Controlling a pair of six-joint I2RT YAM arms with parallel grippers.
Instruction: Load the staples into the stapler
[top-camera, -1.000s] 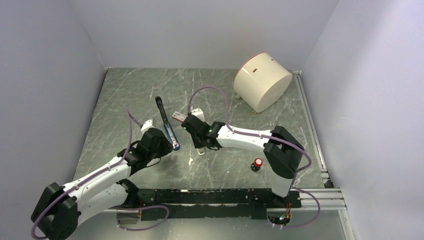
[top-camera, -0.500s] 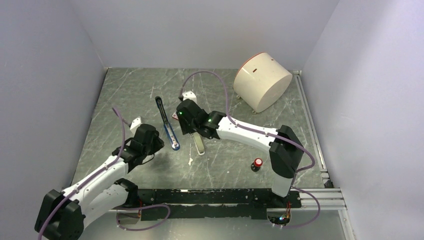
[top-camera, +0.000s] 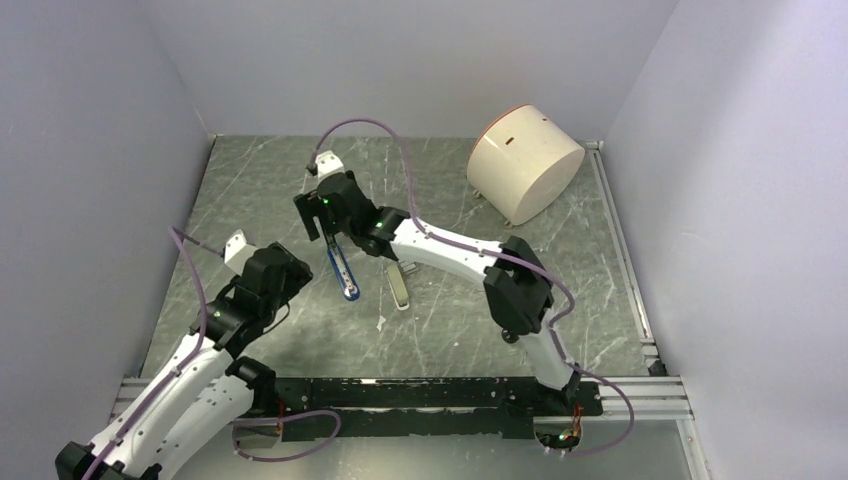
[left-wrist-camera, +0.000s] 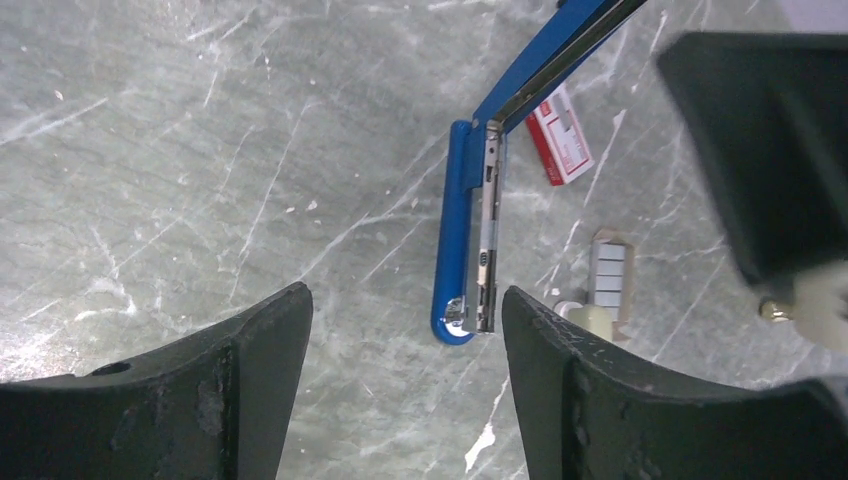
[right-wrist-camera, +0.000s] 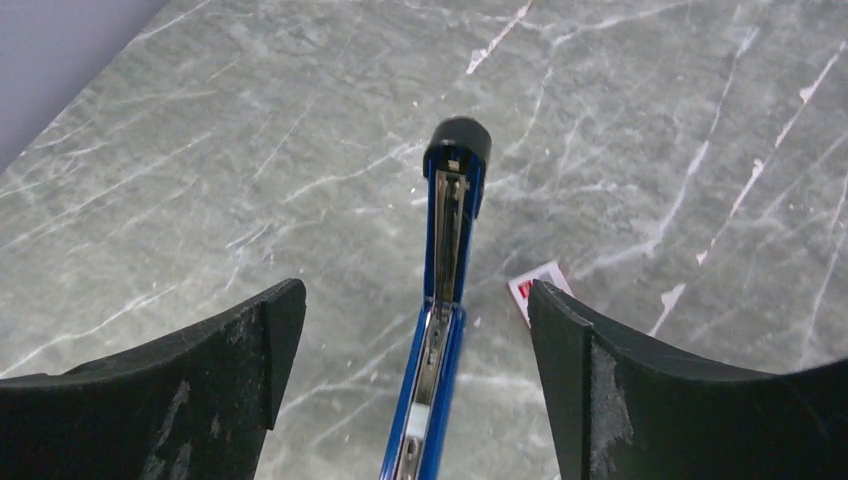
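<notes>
stapler (left-wrist-camera: 455, 220) open flat on the table (top-camera: 450, 330); left gripper (left-wrist-camera: 402, 295) and right gripper (right-wrist-camera: 415, 290) near it, jaws wide, empty

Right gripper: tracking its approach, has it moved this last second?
Yes. The right gripper went left and back, from beside the stapler to over its far end.

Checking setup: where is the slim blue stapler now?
In the top view the slim blue stapler lies open left of centre, just left of the beige oblong bar, its far end under the right hand.

Glossy blue plastic stapler (left-wrist-camera: 455, 235) with shiny metal channel (left-wrist-camera: 487, 245) on smooth marble-look table (left-wrist-camera: 200, 150).
</notes>
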